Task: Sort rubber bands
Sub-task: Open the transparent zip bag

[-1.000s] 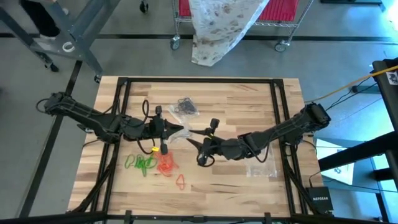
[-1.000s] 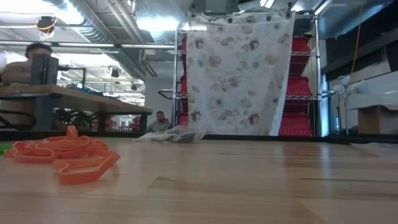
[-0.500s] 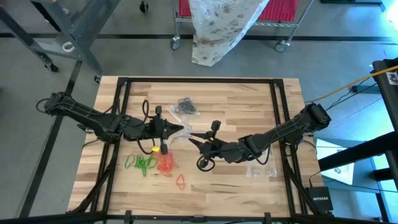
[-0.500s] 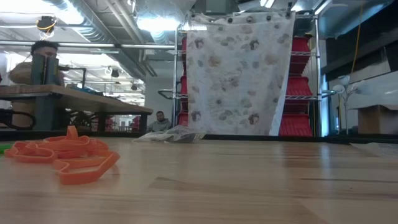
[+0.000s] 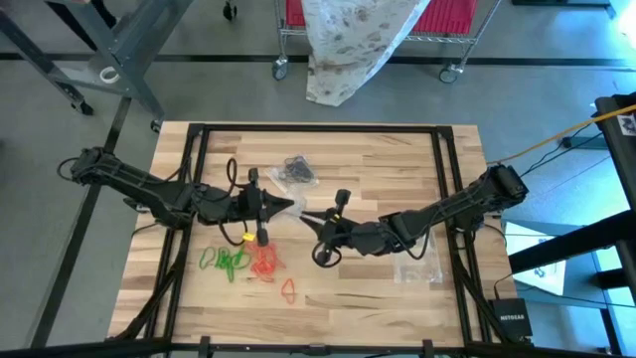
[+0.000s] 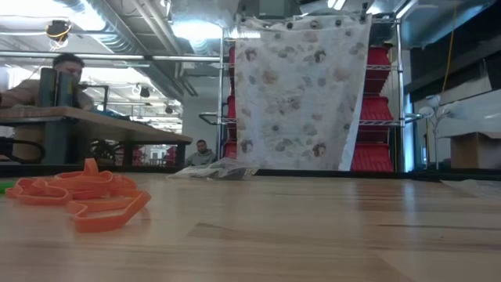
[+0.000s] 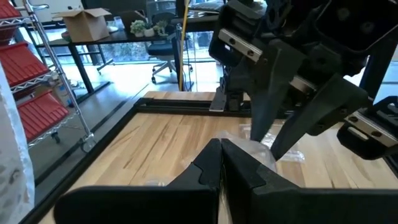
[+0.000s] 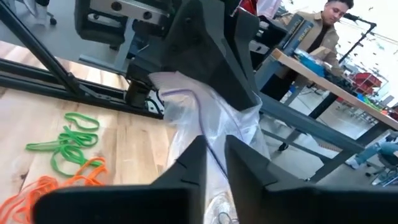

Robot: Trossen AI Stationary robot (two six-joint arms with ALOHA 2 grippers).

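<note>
A clear plastic bag (image 8: 186,118) hangs in the air over the middle of the table, between my two grippers. My left gripper (image 5: 289,206) reaches in from the table's left and is shut on it. My right gripper (image 5: 306,215) comes from the right with its fingers closed around the bag's other side. The rubber bands lie on the wood near the front left: a green bunch (image 5: 226,262), an orange bunch (image 5: 265,264) and a single orange loop (image 5: 288,289). Black bands sit in another clear bag (image 5: 296,171) farther back. My left gripper pinches the clear bag's upper edge (image 8: 163,79) between its two shut fingers, coming nearly level from the table's left. The bag is lifted clear of the table and droops below the fingers. My right gripper has the crumpled film on the bag's right side (image 8: 212,127) between its two fingers, coming nearly level from the table's right. How many layers it has does not show. The bag stays off the table, bunched between the two grippers.
A third clear bag (image 5: 417,270) lies flat near the right front. A black frame (image 5: 318,128) runs around the table top. Beyond the far edge stands a wire rack with a flowered cloth (image 6: 301,94). People sit at a desk (image 6: 59,74) in the room behind.
My right gripper's fingers have closed in on the clear bag while both arms stayed in place. The bag has stayed lifted between the two grippers.
</note>
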